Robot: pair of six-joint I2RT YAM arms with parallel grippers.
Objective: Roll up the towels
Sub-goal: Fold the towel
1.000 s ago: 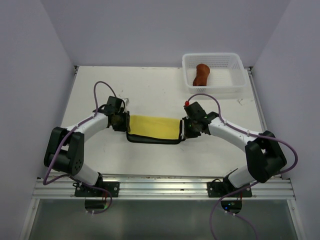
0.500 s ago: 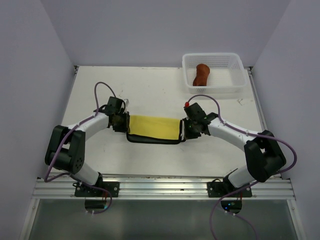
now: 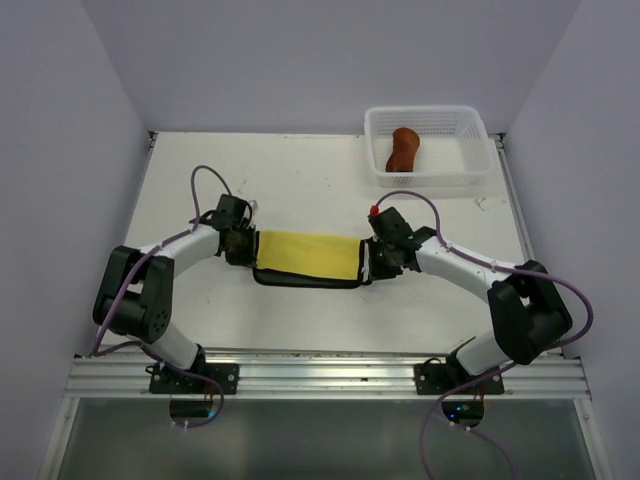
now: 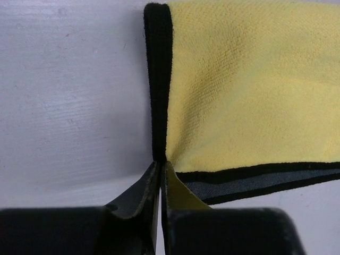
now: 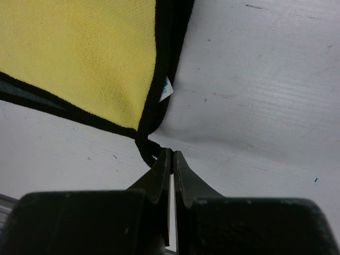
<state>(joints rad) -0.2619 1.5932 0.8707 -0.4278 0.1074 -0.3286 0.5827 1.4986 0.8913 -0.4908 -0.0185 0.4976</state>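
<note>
Left arm (image 3: 178, 246), right arm (image 3: 455, 262): white and black
White links, black joints, purple cables (image 3: 205, 178); red cap (image 3: 373, 208) on the right.

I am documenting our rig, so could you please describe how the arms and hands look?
The left arm and right arm have white links and bulky black joints, each trailing a purple cable. A small red spot sits by the right wrist. The left hand and right hand have tapering black fingers.
</note>
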